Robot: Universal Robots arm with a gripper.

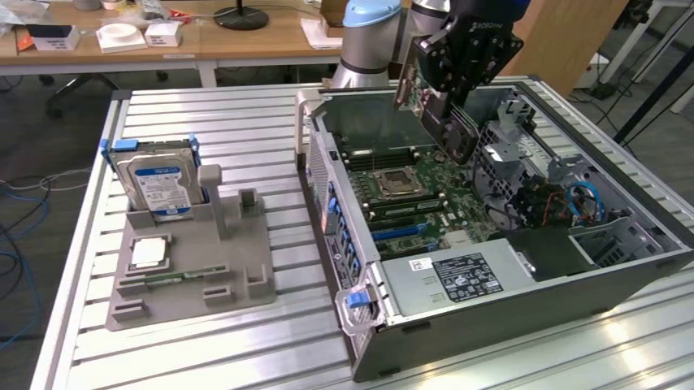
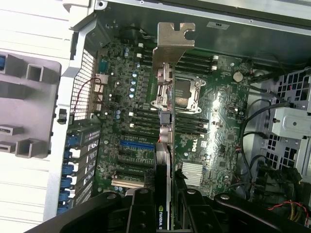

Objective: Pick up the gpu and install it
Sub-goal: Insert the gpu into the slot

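My gripper (image 1: 441, 97) hangs above the open computer case (image 1: 651, 244), shut on the gpu (image 1: 447, 123). The card hangs tilted over the motherboard (image 1: 418, 195). In the wrist view the gpu (image 2: 165, 141) appears edge-on, with its silver end bracket (image 2: 173, 41) farthest from the camera. The black fingers (image 2: 138, 206) of the gripper (image 2: 164, 199) clamp it from both sides. Beneath it lie the processor socket (image 2: 177, 92) and a blue expansion slot (image 2: 138, 144). The card is clear of the board, not touching any slot.
A grey parts holder (image 1: 190, 268) sits at the exterior view's left, with a blue-labelled hard drive (image 1: 161, 183) upright, a processor chip (image 1: 149, 252) and a memory stick (image 1: 179, 276). Cables (image 1: 580, 203) and a drive cage (image 1: 509, 146) crowd the case's right side. The power supply (image 1: 456, 276) fills its near end.
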